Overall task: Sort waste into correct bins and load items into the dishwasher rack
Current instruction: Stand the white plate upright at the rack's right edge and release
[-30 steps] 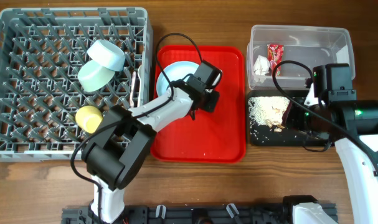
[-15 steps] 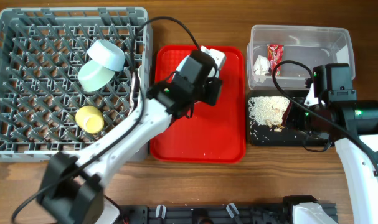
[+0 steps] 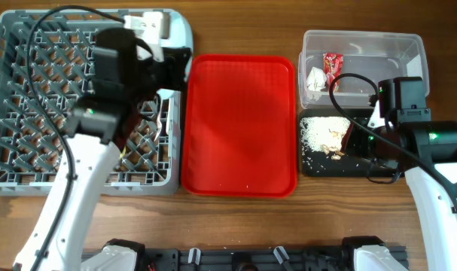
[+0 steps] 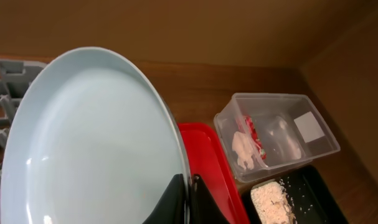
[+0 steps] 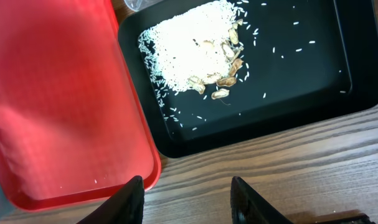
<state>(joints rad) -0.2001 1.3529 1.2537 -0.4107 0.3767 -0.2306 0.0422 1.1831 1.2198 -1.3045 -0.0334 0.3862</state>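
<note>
Left wrist view, nearest first: the left end effector (image 4: 189,188) is closed to a thin gap, with the rim of the pale blue plate (image 4: 89,143) nipped between its two dark fingers. The plate stands nearly on edge and fills most of that frame. Behind it lie a strip of the red tray (image 4: 204,155), then the black tray (image 4: 313,193) and the clear tub (image 4: 273,99), which holds the red wrapper (image 4: 251,127) and the white paper scrap (image 4: 241,146). From overhead the plate sits over the far right corner of the grey rack (image 3: 17,177); whether it touches the pegs cannot be told. The step in hand looks like slotting the plate. It would go best with the plate kept upright and turned in line with a row of pegs, then lowered until its lower rim is seated, and only then let go, since such a thin pinch could let it swing. The right end effector (image 5: 190,202) is part open and empty above the bare worktop (image 5: 269,168), just beside the black tray's near edge, where the food scraps (image 5: 195,56) are heaped.
</note>
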